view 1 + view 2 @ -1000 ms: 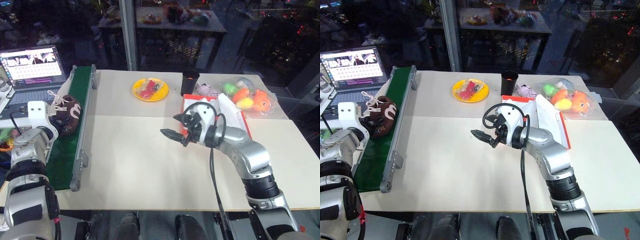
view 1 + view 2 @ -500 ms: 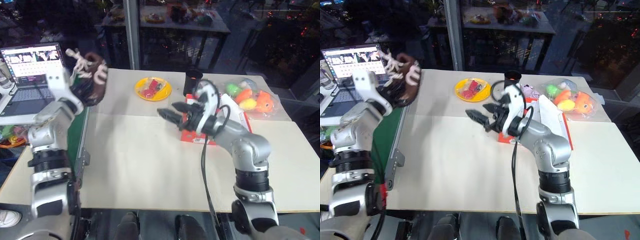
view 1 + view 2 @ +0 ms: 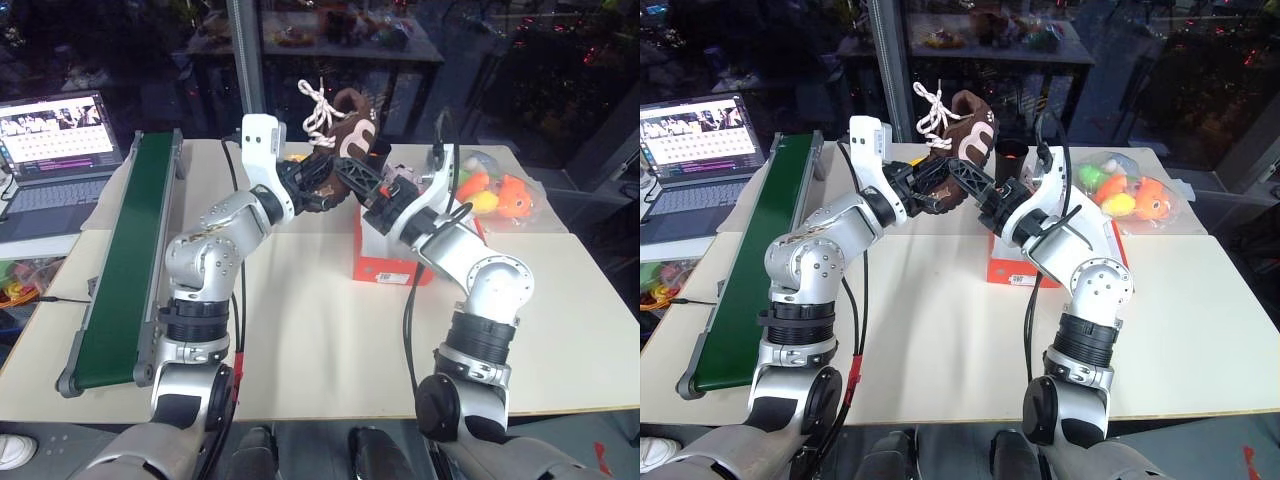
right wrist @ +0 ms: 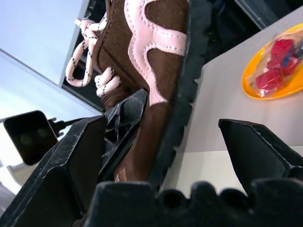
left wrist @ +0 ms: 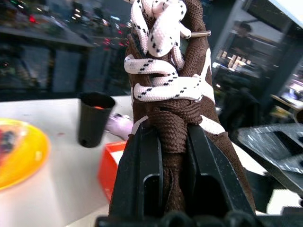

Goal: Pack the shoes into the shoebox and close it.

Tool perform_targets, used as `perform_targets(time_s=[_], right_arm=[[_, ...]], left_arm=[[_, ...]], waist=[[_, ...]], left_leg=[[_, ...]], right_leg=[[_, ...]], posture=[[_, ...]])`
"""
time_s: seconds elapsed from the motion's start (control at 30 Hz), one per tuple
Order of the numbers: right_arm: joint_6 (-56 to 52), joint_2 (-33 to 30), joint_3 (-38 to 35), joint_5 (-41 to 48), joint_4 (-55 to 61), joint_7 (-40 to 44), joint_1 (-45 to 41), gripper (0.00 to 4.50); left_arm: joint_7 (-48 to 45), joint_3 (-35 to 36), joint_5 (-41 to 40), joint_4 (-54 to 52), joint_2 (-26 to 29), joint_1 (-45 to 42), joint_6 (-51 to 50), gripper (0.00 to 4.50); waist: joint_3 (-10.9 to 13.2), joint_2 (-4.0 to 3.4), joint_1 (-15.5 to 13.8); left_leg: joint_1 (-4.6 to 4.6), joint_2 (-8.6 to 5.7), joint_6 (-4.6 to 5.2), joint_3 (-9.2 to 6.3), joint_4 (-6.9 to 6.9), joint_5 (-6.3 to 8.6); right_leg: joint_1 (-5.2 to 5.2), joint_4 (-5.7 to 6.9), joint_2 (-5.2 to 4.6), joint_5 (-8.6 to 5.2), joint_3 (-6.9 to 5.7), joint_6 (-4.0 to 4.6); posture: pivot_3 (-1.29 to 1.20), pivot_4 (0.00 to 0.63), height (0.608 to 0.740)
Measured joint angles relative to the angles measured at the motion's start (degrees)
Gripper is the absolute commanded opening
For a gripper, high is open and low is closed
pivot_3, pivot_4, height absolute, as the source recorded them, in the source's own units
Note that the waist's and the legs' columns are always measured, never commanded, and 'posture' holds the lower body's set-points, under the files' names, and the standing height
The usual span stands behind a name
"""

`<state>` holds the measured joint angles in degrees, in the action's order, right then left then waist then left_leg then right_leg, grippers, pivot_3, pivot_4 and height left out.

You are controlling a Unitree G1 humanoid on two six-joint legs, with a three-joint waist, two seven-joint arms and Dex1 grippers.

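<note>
A dark brown shoe [image 3: 350, 118] with a cream wavy side mark and white laces hangs in the air above the table's middle. My left gripper [image 3: 318, 188] is shut on it; in the left wrist view the gripper [image 5: 173, 156] pinches the brown upper just below the laces [image 5: 163, 71]. My right gripper [image 3: 358, 182] stands open beside it. In the right wrist view the shoe's sole [image 4: 182, 90] lies between the two spread fingers [image 4: 66, 161], apart from the far one. The red-orange shoebox [image 3: 378, 256] sits on the table under my right forearm, largely hidden.
A green conveyor belt [image 3: 125, 250] runs along the table's left side, with a laptop [image 3: 55, 130] beyond it. A black cup [image 5: 93, 118], a yellow plate [image 4: 274, 75] of red pieces and a bag of bright plush toys [image 3: 500, 195] sit at the back.
My left gripper closed on the shoe at the conveyor, then carried it up and to the right, over the table's middle. My right gripper rose and rolled to meet it. The camera shifted.
</note>
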<state>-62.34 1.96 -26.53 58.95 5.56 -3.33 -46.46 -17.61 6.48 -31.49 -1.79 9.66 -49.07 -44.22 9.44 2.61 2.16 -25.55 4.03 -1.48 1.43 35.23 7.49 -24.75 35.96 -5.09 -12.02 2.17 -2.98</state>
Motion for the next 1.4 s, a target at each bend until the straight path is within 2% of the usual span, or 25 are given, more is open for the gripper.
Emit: perform_targets(time_s=[0.07, 0.33, 0.37, 0.4, 0.43, 0.73, 0.87, 1.0, 1.1, 1.2, 1.4], right_arm=[[0.1, 0.0, 0.0, 0.9, 0.0, -1.1, 0.1, 3.83], [2.7, 0.1, 0.2, 3.5, 0.8, -4.3, 0.6, 1.08], [3.1, 0.0, 0.4, 3.8, 0.7, -4.5, 0.7, 0.58], [3.4, 0.0, 0.5, 4.1, 0.7, -4.5, 0.7, 0.41], [3.6, -0.1, 0.6, 4.2, 0.7, -4.6, 0.7, 0.32], [8.8, -3.4, 1.2, 3.8, -1.8, -5.0, -0.1, 0.26], [10.4, -7.0, 3.0, 0.4, -3.8, -4.2, -0.6, 0.25], [11.9, -22.4, 12.1, -13.8, -10.0, 0.6, -1.7, 0.25], [13.6, -28.1, 14.6, -21.4, -17.0, 3.3, -1.9, 0.25], [15.0, -30.8, 18.2, -27.3, -24.7, 7.4, -2.7, 0.25], [18.2, -31.5, 22.7, -35.4, -39.3, 15.1, -6.5, 0.25]], left_arm=[[0.2, -0.1, -0.1, -0.4, -0.2, 0.1, -0.2, 0.31], [1.2, -0.3, -0.1, -1.8, -0.5, 0.4, -1.3, 0.31], [1.4, -0.3, -0.1, -2.3, -0.5, 0.4, -1.4, 0.95], [1.5, -0.2, -0.2, -2.6, -0.5, 0.4, -1.4, 1.12], [1.7, 0.0, -0.2, -2.8, -0.6, 0.4, -1.5, 1.31], [2.8, 2.6, -2.6, -4.0, -0.9, 0.6, -2.5, 4.47], [2.9, 2.6, -2.6, -3.8, 0.1, 0.6, -2.8, 4.50], [3.7, 4.3, -1.8, -3.8, 3.3, 2.0, -2.7, 4.50], [4.3, 4.7, 0.5, -3.6, 5.7, 3.6, -2.0, 4.50], [3.5, 3.1, 2.2, -4.0, 6.9, 5.5, -1.2, 4.50], [2.9, 1.2, 3.1, -7.3, 7.1, 8.5, -0.8, 4.50]], waist=[[0.0, 0.00, 0.0], [0.0, -0.01, 0.1], [0.0, -0.02, 0.1], [0.0, -0.02, 0.1], [0.0, -0.02, 0.1], [0.0, -0.04, 0.1], [0.1, -0.09, 0.1], [0.1, -0.17, -0.2], [0.1, -0.17, -0.2], [0.1, -0.19, 0.1], [0.2, -0.24, 0.3]], left_leg=[[0.00, 0.00, 0.00, -0.01, 0.00, 0.00], [-0.03, 0.00, 0.01, -0.03, -0.02, 0.00], [-0.03, 0.00, 0.01, -0.03, -0.01, 0.00], [-0.03, 0.00, 0.01, -0.03, -0.02, 0.00], [-0.03, 0.00, 0.01, -0.03, -0.01, 0.00], [-0.04, -0.01, 0.01, -0.03, -0.03, 0.00], [-0.05, -0.01, 0.01, -0.03, -0.03, 0.00], [-0.05, -0.08, 0.01, -0.03, -0.03, 0.00], [-0.05, -0.08, 0.01, -0.03, -0.13, 0.01], [-0.04, -0.10, 0.03, 0.00, -0.19, 0.02], [-0.09, -0.10, 0.04, 0.01, -0.24, 0.02]], right_leg=[[0.00, -0.01, 0.00, 0.00, 0.00, 0.00], [0.00, -0.05, 0.01, -0.01, -0.01, -0.01], [-0.01, -0.05, 0.01, -0.01, -0.01, -0.01], [0.00, -0.05, 0.01, -0.01, 0.00, -0.01], [0.00, -0.06, 0.01, -0.01, -0.01, -0.01], [0.00, -0.08, 0.01, -0.01, -0.01, -0.01], [0.00, -0.10, 0.00, -0.02, -0.01, -0.01], [0.01, -0.18, -0.05, -0.16, 0.01, -0.20], [-0.01, -0.21, -0.03, -0.17, 0.04, -0.21], [-0.04, -0.23, -0.02, -0.08, 0.12, -0.06], [-0.13, -0.21, -0.01, -0.07, 0.16, -0.07]], posture=[[0.00, 0.150, 0.736], [0.00, 0.150, 0.736], [0.00, 0.150, 0.736], [0.00, 0.150, 0.736], [0.00, 0.150, 0.736], [0.00, 0.150, 0.736], [0.00, 0.150, 0.736], [0.00, 0.150, 0.736], [0.00, 0.150, 0.736], [0.00, 0.150, 0.736], [0.00, 0.150, 0.736]])
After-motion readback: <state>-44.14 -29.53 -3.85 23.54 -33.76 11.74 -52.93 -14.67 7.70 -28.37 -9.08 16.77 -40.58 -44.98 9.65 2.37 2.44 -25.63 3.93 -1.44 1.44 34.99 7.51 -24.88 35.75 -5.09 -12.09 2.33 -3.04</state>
